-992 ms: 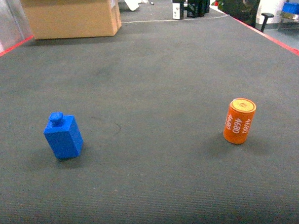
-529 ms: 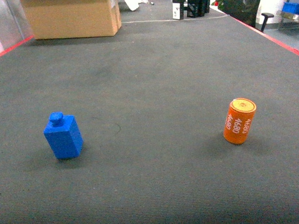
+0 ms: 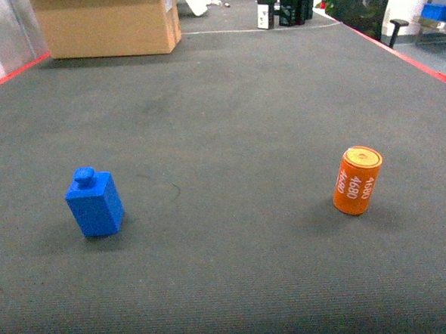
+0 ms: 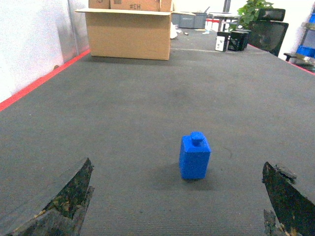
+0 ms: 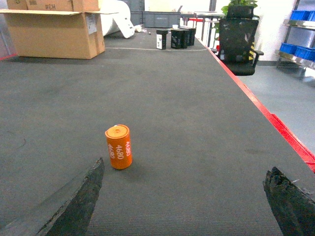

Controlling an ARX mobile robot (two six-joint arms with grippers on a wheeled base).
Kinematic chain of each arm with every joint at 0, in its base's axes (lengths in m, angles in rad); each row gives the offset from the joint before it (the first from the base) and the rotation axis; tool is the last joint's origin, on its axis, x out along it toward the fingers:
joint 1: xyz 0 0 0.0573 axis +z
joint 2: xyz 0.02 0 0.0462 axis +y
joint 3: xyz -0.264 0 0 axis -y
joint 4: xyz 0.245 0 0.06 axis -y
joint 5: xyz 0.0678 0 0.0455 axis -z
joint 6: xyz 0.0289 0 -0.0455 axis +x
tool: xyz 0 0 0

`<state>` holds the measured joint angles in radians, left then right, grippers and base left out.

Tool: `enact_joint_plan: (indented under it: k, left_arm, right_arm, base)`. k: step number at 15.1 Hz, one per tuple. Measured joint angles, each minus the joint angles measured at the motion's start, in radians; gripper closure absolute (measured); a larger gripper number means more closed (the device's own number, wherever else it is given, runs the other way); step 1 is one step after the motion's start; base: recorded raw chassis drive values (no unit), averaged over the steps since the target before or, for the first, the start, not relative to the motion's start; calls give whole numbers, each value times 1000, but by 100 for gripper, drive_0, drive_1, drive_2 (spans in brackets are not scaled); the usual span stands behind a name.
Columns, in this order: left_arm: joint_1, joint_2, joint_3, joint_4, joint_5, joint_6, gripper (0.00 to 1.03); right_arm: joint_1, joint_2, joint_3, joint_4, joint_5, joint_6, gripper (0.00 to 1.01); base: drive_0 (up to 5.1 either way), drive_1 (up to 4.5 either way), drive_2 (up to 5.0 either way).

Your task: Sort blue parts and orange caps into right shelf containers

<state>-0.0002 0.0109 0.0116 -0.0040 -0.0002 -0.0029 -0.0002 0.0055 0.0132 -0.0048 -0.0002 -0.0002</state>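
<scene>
A blue part (image 3: 95, 203), a small block with a knob on top, stands upright on the dark grey mat at the left. In the left wrist view this blue part (image 4: 195, 157) is ahead of my left gripper (image 4: 177, 167), which is open and holds nothing. An orange cap (image 3: 357, 180), a cylinder printed 4680, stands at the right. My right gripper (image 5: 186, 166) is open and empty, with the orange cap (image 5: 118, 147) ahead near its left finger. Blue right shelf containers (image 5: 299, 50) sit on a shelf far right. Neither gripper shows in the head view.
A large cardboard box (image 3: 104, 23) stands at the mat's far left. Small black and white boxes (image 3: 285, 10) sit at the far end. A black office chair (image 5: 239, 39) is beyond the red edge strip (image 5: 275, 123) on the right.
</scene>
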Motion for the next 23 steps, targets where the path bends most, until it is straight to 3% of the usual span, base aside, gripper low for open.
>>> enact_joint_plan:
  k: [5,6,7,8,9,10,12,14,16,23]
  left_arm:
    - [0,0,0,0,0,0,5]
    - [-33,21,3,-4,-92,-2,5]
    - [-131,129,4,93,-255,-19,5]
    - [-209,347,12,288,-370,-25,5]
    - [-202,556,31,469,-402,-29,5]
    - [-193,870,127,733,-379,-31,5]
    - [-197,1256,308,953,-330,-34,5]
    - [-197,1558,446,955,-313,-50,5]
    - [-209,1683,537,967,-302,-50,5]
    - [-203,1861,613,1011,-271,-59,5]
  right_arm:
    - [0,0,0,-1,0,0,3]
    - [31,31,11,-32,68,8,3]
    - [102,151,18,50,154,24,3]
    - [182,352,40,213,189,34,3]
    - [230,555,83,395,198,38,3]
    - [252,794,166,587,194,48,3]
    - [254,1169,319,805,176,58,3]
    - [248,1506,494,830,153,63,3]
    - [249,1662,601,831,145,56,3]
    - [249,1857,686,877,129,56,3]
  base:
    - [0,0,0]
    - [0,0,0]
    - [0,0,0]
    - [0,0,0]
    - [0,0,0]
    - [0,0,0]
    - [0,0,0]
    - [0,0,0]
    - [0,0,0]
    - [0,0,0]
